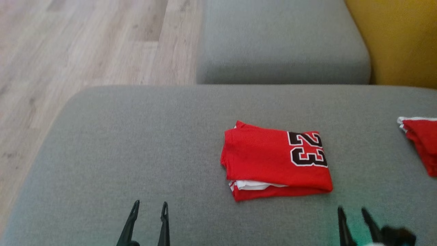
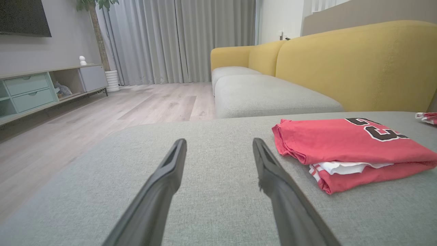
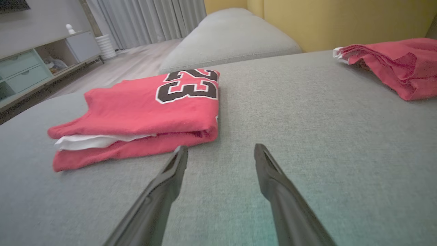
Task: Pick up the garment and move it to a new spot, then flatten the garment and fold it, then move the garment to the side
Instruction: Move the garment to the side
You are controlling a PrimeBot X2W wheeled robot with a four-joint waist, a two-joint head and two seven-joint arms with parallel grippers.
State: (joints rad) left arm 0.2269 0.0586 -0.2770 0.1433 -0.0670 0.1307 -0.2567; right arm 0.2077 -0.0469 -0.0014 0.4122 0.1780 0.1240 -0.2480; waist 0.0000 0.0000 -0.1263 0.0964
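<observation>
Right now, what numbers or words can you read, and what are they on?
"23": black digits edged in white, on the top of the folded red shirt.
Other red garment: no writing can be seen on it.
There is nothing else to read.

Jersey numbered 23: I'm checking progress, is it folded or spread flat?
Folded. The jersey is a compact stack on the cushion, red layers doubled with white fabric showing between them.

Beyond the wide grey sofa seat (image 1: 136, 143) sits a second grey cushion (image 1: 280, 44); a yellow backrest (image 1: 403, 41) rises at the seat's far right, wooden floor (image 1: 85, 44) lies to its left, a low cabinet (image 2: 34, 92) farther left.
</observation>
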